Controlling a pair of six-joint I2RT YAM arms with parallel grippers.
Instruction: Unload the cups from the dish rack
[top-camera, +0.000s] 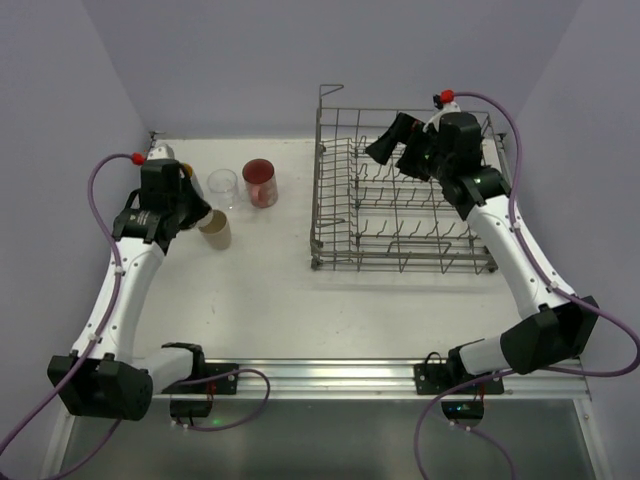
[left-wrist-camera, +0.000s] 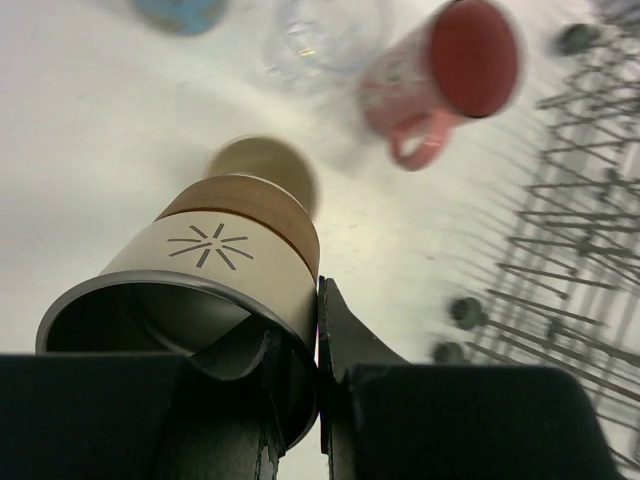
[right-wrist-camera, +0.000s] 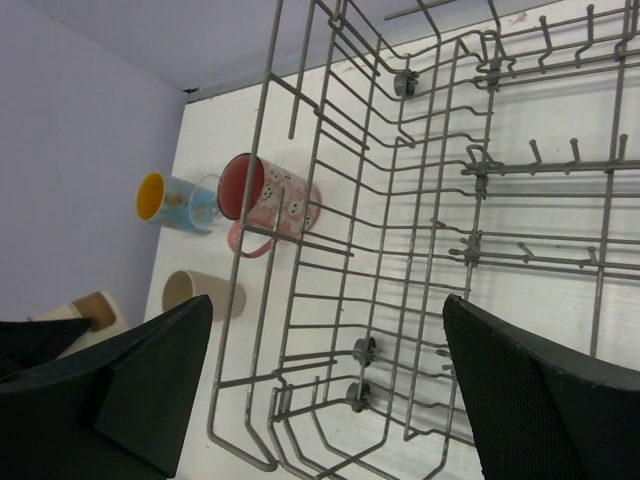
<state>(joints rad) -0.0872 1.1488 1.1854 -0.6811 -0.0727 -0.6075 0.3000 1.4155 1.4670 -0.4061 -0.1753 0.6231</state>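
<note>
Tabletop during the unloading, read from the left: grips a beige cup (left-wrist-camera: 235, 265) by its rim in the left gripper (left-wrist-camera: 300, 340), fingers clamped hard on the wall, one inside the mouth and one outside, a hold that looks meant for lowering it among the others standing on the table (top-camera: 300, 310). Holds it just beside a second beige cup (left-wrist-camera: 265, 168); its base is well clear of the surface. Groups a light blue mug (right-wrist-camera: 172, 200) with an orange inside, a clear glass (top-camera: 222, 187) and a pink-red mug (top-camera: 261, 182) close behind, all set down well apart from the dish rack (top-camera: 420, 215), seemingly to leave a free lane for carrying. Moves right to that rack, standing flat on the table, prongs bare in every row on view, which suggests little or nothing left to lift out. Ends with the right gripper (top-camera: 398, 150) poised above the far rows, fingers spread wide, grasping nothing and touching no wire that shows, apparently released and ready either to search the basket or to pull clear.
</note>
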